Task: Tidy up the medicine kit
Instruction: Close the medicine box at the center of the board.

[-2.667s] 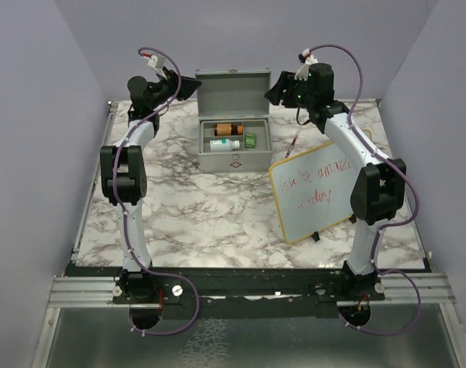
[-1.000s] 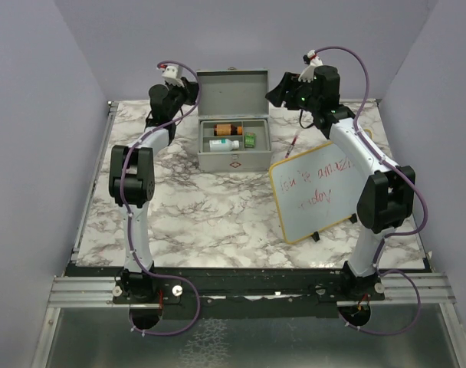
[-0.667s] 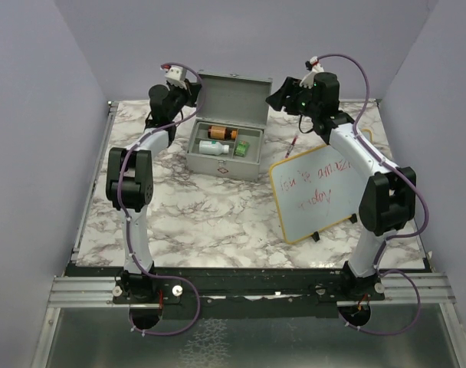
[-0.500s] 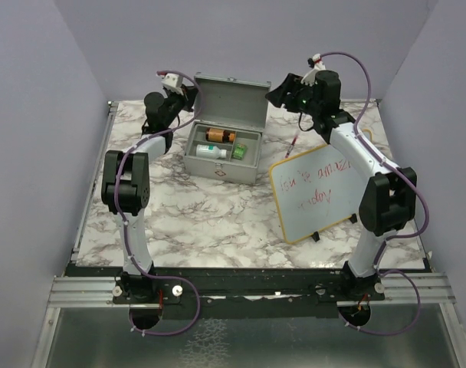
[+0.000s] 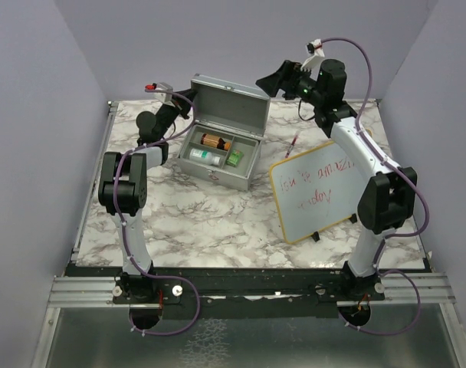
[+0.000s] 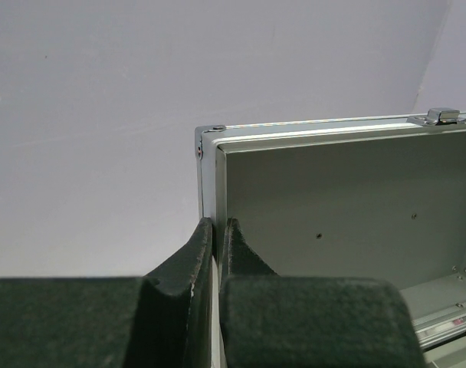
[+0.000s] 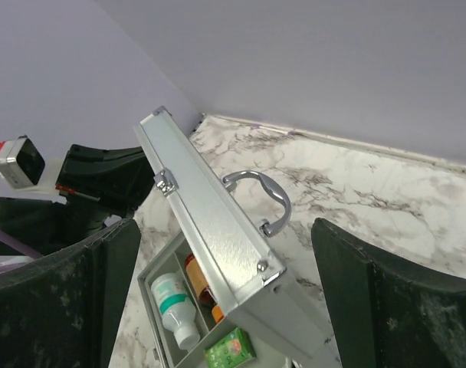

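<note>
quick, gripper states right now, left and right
left gripper: closed on the open lid's side edge of the medicine kit
right gripper: open, holding nothing

A white, grey-veined marble-patterned rectangular tabletop [image 5: 210, 222] is being enclosed on three sides by plain pale lilac walls [image 5: 218, 34]; its near edge is being bordered by a black bar [image 5: 248, 274] and a silver aluminium rail [image 5: 80, 291]; everything is being lit evenly.

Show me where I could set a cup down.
The widest bare table lies in front, bordered by the kit, the whiteboard and the near edge. The back is crowded: the left hand pinches the kit's lid, the open right hand hovers by it, and a pen lies between kit and whiteboard.
</note>
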Controlling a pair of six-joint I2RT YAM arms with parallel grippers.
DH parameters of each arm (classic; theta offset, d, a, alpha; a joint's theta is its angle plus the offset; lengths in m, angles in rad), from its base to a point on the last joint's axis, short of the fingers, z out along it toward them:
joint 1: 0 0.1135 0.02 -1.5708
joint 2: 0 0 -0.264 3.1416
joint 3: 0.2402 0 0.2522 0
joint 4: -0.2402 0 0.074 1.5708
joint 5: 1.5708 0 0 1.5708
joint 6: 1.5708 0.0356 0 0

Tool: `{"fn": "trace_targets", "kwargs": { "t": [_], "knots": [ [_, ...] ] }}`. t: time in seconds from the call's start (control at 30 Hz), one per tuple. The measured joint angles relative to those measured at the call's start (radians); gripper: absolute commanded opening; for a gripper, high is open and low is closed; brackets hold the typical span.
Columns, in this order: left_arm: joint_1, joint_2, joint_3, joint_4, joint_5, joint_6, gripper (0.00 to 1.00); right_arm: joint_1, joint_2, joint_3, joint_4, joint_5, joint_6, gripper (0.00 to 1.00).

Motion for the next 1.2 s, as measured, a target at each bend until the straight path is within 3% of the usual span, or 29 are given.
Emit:
{"fn": "trace_targets", "kwargs": {
  "t": [0.23,0.57,0.73,0.93,1.2],
  "knots": [
    [0.003,0.007,-0.007,0.094,0.027,-0.037,0.0,0.0,0.087,0.12,-0.005,-0.071,-0.015,0.96],
    [0.008,0.031,-0.01,0.1,0.028,-0.027,0.0,0.0,0.154,0.144,-0.053,-0.172,-0.021,0.87],
    [0.01,0.035,-0.025,0.094,0.027,-0.008,0.09,0.0,0.177,0.145,-0.053,-0.245,-0.002,0.84],
    [0.012,0.036,-0.038,0.108,0.028,-0.008,0.4,0.0,0.19,0.145,-0.052,-0.294,0.016,0.82],
    [0.021,-0.067,-0.145,0.063,0.018,-0.011,0.43,0.0,0.19,0.145,-0.053,-0.316,0.016,0.81]
  ]
}}
